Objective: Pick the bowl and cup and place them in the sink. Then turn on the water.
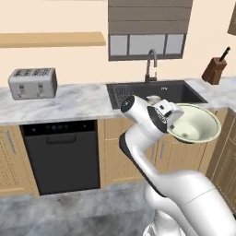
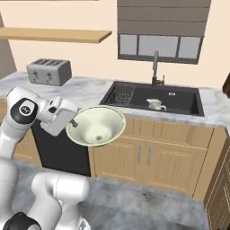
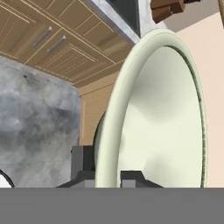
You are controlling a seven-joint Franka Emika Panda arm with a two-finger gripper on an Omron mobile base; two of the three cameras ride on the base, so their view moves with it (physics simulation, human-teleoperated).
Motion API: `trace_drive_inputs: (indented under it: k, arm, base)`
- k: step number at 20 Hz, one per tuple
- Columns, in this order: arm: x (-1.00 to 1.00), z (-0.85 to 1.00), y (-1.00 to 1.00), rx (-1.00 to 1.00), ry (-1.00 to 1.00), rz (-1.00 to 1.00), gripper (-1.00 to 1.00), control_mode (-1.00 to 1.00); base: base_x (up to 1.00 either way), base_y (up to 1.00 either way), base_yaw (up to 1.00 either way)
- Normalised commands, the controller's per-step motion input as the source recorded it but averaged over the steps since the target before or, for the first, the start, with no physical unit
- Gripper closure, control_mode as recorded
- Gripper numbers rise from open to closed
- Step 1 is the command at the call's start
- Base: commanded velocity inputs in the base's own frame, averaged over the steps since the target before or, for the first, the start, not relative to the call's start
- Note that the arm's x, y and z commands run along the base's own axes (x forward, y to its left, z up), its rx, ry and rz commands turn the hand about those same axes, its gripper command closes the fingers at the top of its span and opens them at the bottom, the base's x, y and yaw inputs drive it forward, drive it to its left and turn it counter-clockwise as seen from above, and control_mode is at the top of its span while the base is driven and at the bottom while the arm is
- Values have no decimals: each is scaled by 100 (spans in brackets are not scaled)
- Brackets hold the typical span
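step: carrying the bowl [image 2: 96, 126] to the sink [image 2: 179, 99] | jaws: clamped on the bowl's rim; bowl tilted, held in air before the cabinets, higher than the surface's front edge | next: move over that edge; lower into basin; release

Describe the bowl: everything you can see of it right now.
The bowl is wide, shallow and round, pale cream-green with a glossy inside and a slightly greener rim. Nothing shows inside it. It is held in the air, tipped so its opening faces partly sideways, in front of the wooden cabinet doors and above the level of the counter, not yet over the sink. The gripper is shut on its rim, one finger on the inside and one on the outside. Nothing else touches it.
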Motion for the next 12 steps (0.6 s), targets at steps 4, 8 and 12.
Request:
trace_drive_inputs:
  k: [4, 8, 12]
  arm:
    - [0, 0, 0, 0, 0, 0, 100, 100]
    - [0, 0, 0, 0, 0, 0, 100, 100]
    - [0, 0, 0, 0, 0, 0, 100, 100]
  base:
    - [68, -43, 0]
    - [65, -39, 0]
    - [61, -39, 0]
